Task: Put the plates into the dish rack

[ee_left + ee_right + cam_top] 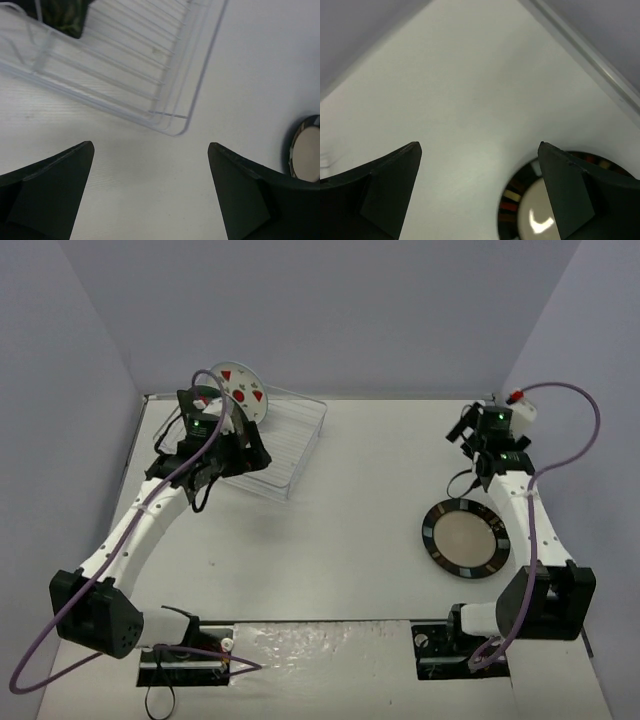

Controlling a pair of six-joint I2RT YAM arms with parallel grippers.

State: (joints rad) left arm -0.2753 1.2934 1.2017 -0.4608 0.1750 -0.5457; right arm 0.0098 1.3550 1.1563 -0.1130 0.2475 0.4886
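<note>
The clear dish rack (290,440) sits at the back left and also shows in the left wrist view (125,65). A white plate with red fruit marks (243,390) stands upright at its far end. A dark, leaf-patterned plate edge (62,15) stands in the rack, hidden under my arm in the top view. The dark-rimmed plate with beige centre (467,540) lies flat on the table at the right (305,155) (525,210). My left gripper (245,455) (150,145) is open and empty by the rack's near side. My right gripper (470,435) (479,145) is open and empty, beyond that plate. The red plate is out of view.
Purple walls close the table (360,500) at the back and on both sides. The right arm's links (530,530) run close beside the dark-rimmed plate. The arm bases stand at the near edge.
</note>
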